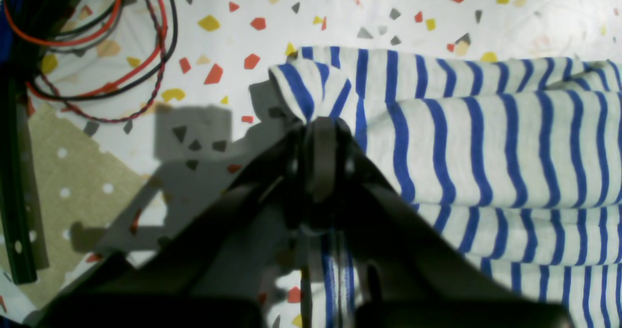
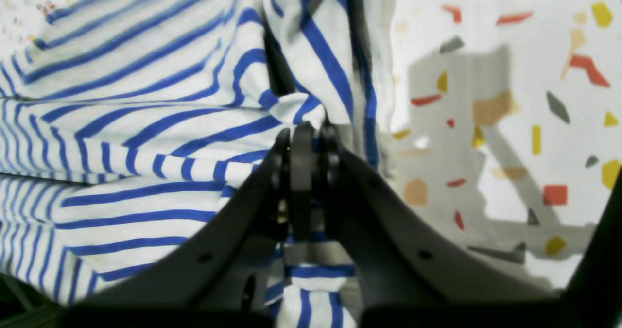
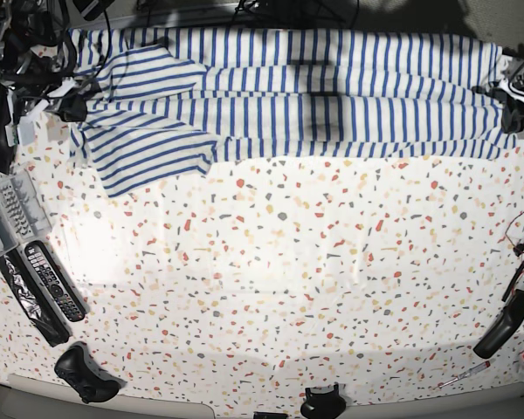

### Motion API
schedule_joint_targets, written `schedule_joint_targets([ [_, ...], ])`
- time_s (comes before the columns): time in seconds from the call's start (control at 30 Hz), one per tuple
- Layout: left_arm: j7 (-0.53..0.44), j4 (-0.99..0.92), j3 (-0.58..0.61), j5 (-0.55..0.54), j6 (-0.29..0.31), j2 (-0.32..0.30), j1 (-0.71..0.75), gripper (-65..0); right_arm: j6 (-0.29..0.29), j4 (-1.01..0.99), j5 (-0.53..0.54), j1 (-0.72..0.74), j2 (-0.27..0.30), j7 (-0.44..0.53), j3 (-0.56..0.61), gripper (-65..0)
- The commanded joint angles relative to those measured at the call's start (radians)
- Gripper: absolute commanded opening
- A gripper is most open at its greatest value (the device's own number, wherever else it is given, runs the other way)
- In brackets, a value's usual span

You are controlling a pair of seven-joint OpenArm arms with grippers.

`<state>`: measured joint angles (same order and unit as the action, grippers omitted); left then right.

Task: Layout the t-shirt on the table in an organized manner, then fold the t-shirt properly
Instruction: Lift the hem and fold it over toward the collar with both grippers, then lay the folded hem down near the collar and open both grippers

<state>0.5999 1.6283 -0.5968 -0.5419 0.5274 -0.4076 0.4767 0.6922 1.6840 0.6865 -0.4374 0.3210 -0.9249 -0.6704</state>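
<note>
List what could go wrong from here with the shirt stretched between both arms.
1. The left end effector pinches only a small bunched corner of the t-shirt; it may slip free under tension.
2. The right end effector grips folded layers, so a sleeve could stay tucked under, as the base view suggests.
3. Loose red and black wires lie beside the left grip and could snag.
</note>
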Motion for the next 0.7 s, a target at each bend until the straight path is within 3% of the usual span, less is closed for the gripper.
schedule_joint_targets([
  [0.0,-0.024,0.019,-0.011,-0.008,-0.003,-0.019,0.007,-65.0,0.006,0.018,0.010,0.002,0.017,0.019,-0.011,-65.0],
  [0.17,-0.022,0.018,-0.011,-0.008,-0.003,-0.019,0.011,-65.0,0.006,0.018,-0.016,0.002,0.018,0.007,-0.011,-64.4],
  [0.27,-0.016,0.018,-0.011,-0.008,-0.003,-0.020,0.011,-63.9,0.006,0.018,-0.021,0.002,0.021,-0.004,-0.011,-49.0],
  [0.33,-0.016,0.018,-0.011,-0.008,-0.003,-0.020,0.011,-45.9,0.006,0.018,-0.021,0.002,0.022,-0.003,-0.011,-42.4],
  [0.4,-0.016,0.018,-0.011,-0.008,-0.004,-0.020,0.011,-34.8,0.006,0.018,-0.009,0.003,0.023,-0.003,-0.011,-42.3],
  [0.57,0.024,0.018,-0.011,-0.019,-0.003,-0.019,0.014,-33.8,0.006,0.018,0.063,0.003,0.023,-0.003,-0.011,-42.3],
  [0.67,0.035,0.017,-0.011,-0.091,-0.003,-0.019,0.044,-33.8,0.006,0.018,0.085,0.007,0.023,-0.004,-0.011,-42.3],
])
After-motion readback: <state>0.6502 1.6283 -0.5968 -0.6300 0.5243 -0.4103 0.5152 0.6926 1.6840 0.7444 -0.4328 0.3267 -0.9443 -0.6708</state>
